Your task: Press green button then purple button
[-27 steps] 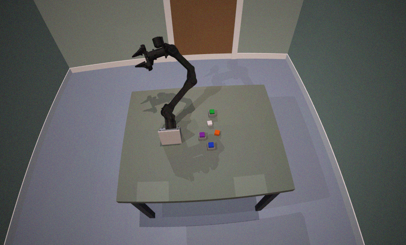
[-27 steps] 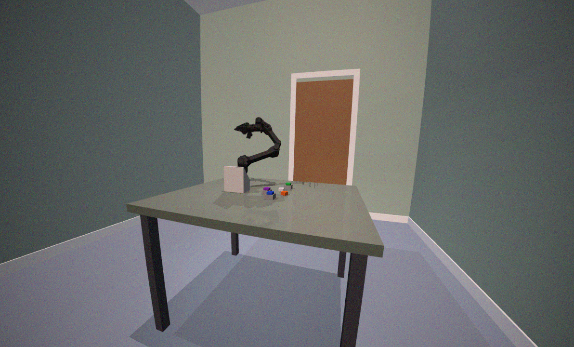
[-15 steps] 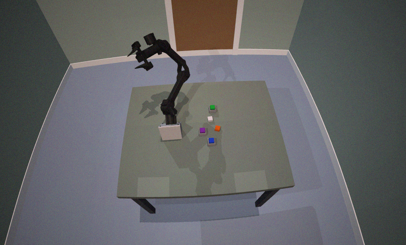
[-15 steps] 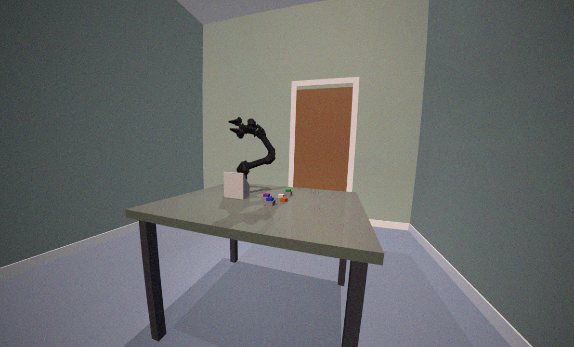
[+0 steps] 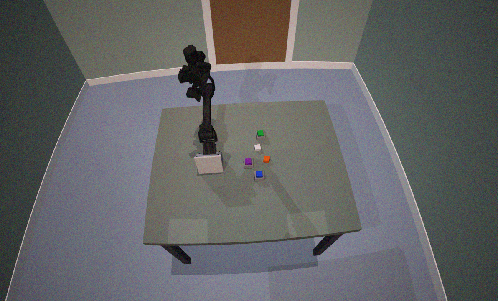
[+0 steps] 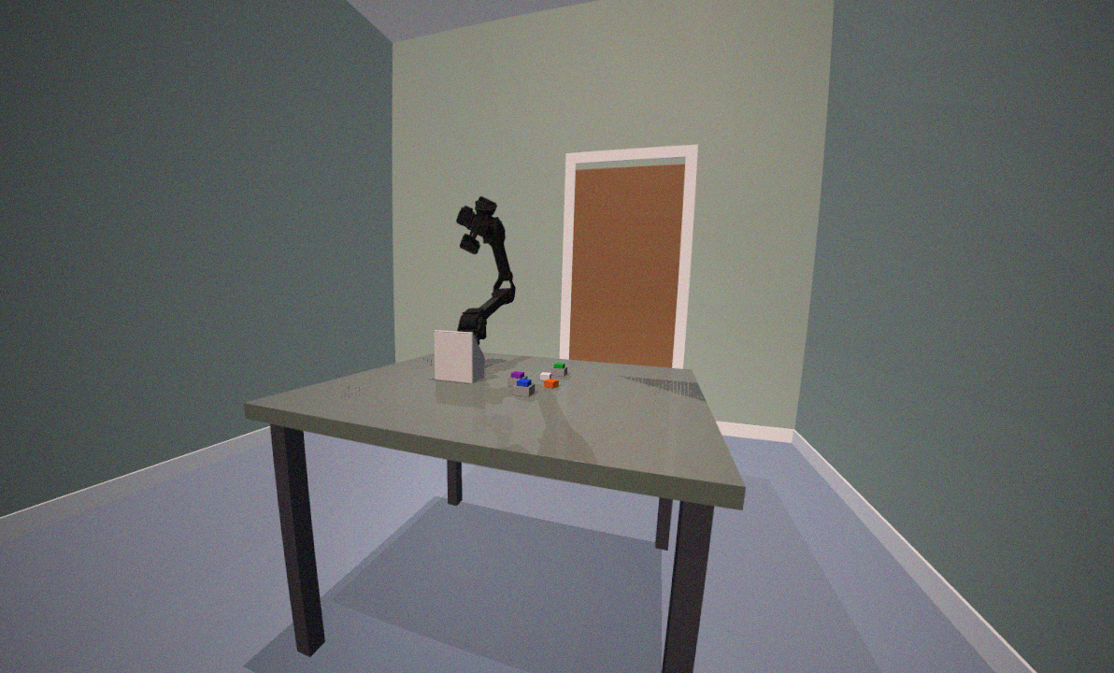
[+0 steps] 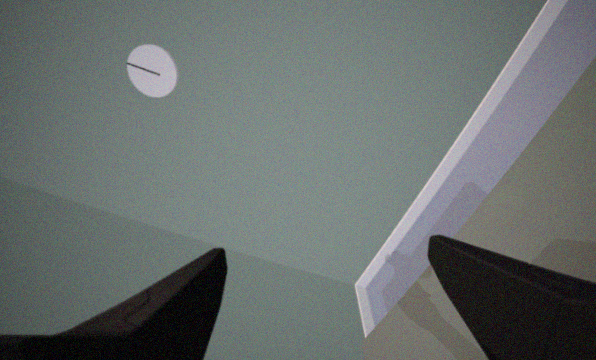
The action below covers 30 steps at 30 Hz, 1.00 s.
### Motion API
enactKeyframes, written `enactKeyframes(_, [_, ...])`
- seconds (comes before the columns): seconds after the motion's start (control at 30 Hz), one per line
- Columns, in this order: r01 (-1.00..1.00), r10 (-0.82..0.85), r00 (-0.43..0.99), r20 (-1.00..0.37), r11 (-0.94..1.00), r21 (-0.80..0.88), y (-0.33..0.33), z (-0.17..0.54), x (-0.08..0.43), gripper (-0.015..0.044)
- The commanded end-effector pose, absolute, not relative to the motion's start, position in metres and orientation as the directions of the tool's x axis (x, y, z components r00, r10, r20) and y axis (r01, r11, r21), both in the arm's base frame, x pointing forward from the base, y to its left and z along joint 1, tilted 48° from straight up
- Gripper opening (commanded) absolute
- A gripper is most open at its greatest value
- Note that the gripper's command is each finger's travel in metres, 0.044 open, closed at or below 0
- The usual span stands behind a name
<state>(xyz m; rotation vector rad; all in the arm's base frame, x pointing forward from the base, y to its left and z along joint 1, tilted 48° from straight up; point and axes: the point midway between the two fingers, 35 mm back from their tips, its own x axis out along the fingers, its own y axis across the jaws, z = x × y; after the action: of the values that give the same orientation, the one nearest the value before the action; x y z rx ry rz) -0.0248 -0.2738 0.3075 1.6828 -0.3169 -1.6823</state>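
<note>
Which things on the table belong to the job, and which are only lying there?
For the job: green button, purple button, open gripper, raised far above them.

Only lying there: blue button, white block, orange block.

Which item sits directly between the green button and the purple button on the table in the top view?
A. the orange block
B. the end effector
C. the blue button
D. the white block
D. In the top view the white block lies on the line from the green button to the purple button, while the orange block sits off to one side.
</note>
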Motion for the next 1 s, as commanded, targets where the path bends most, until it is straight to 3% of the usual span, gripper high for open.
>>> enactKeyframes(0.0, [0.547,-0.511,0.295,-0.807,-0.602,0.582,-0.279,0.283,0.033,0.04])
enactKeyframes(0.2, [0.805,-0.227,0.493,-0.84,-0.248,0.54,-0.257,0.249,0.129,0.04])
enactKeyframes(0.4, [0.814,0.11,0.542,-0.834,0.181,0.552,-0.201,0.219,0.211,0.04])
enactKeyframes(0.67, [0.489,0.519,0.377,-0.767,0.592,0.641,-0.088,0.185,0.279,0.04])
enactKeyframes(0.87, [0.144,0.718,0.137,-0.683,0.667,0.731,0.006,0.165,0.293,0.04])
enactKeyframes(0.97, [0.105,0.734,0.106,-0.671,0.663,0.741,0.017,0.163,0.292,0.04])
